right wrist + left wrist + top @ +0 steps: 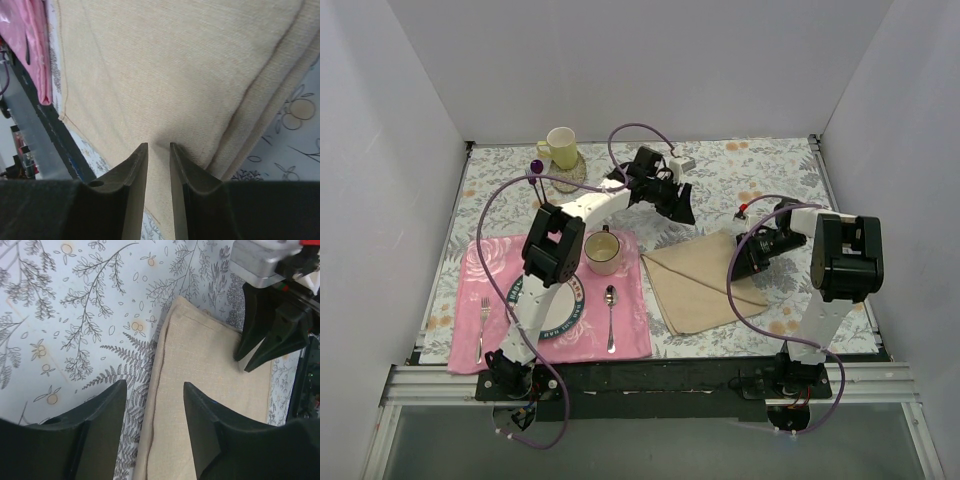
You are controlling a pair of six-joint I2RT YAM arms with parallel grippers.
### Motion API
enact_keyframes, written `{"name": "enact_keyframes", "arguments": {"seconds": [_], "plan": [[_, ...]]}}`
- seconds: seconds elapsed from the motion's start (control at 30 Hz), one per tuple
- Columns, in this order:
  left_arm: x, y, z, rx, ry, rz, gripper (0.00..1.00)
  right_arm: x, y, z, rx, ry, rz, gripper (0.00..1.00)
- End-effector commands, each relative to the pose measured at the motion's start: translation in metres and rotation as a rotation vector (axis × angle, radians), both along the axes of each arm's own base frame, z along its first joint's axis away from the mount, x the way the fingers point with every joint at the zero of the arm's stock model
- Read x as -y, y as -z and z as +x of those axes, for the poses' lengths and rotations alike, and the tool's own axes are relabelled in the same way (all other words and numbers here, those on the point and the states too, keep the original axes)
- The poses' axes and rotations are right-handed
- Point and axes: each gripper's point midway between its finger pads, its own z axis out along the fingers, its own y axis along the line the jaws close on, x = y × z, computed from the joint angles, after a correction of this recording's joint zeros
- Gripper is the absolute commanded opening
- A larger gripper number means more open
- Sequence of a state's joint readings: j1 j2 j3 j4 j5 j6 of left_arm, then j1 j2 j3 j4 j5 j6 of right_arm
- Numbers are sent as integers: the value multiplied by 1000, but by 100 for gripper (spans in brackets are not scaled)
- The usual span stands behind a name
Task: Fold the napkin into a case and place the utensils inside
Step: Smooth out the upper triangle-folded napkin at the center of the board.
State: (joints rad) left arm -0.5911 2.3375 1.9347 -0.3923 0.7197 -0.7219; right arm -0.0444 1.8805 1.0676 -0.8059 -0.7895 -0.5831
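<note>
At the napkin's (695,290) far edge, the left gripper (681,207) hovers low with fingers (100,425) released, spread wide and nothing between them; in the left wrist view one finger is over the hemmed edge of the cloth (200,390) and the other over the grey floral tablecloth (75,315) beside it. The right gripper (750,262) is at the napkin's right side, tips down on the cloth. Its fingers (132,175) are nearly together with a thin gap, and the fabric (150,65) puckers slightly at the tips, but I can't tell if cloth is actually pinched or just pressed. The same fingers (265,335) show in the left wrist view, tips touching the napkin. The napkin lies flat on the worktop, folded into a rough wedge, with doubled layers along its right edge in the right wrist view. Left of the napkin, edges just touching or nearly so, is the pink placemat (625,340). It carries the plate (570,312), a cup (603,252), a spoon (610,318) on the napkin side of the plate and a fork (483,325) on the side away from the napkin. Both utensils are well apart from the napkin. A yellow mug (560,148) stands far-left of the napkin.
</note>
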Motion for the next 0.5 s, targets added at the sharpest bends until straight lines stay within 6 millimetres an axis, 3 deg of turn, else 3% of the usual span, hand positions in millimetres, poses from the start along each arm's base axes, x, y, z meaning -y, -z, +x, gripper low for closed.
{"name": "enact_keyframes", "arguments": {"seconds": [0.0,0.07,0.17,0.23,0.33,0.47], "plan": [[22,-5,-13,-26,104,-113,50,-15,-35,-13,1,-25,117,37],[26,-1,-18,-24,122,-120,51,-20,-52,-13,25,-24,171,39],[34,8,-22,-31,132,-117,52,-11,-71,9,86,49,189,50],[35,14,-19,-31,110,-101,53,-1,-83,35,157,83,171,55],[36,25,-17,-52,92,-91,53,11,-89,74,225,132,126,63],[39,35,-20,-75,101,-90,53,22,-78,112,240,180,72,70]]}}
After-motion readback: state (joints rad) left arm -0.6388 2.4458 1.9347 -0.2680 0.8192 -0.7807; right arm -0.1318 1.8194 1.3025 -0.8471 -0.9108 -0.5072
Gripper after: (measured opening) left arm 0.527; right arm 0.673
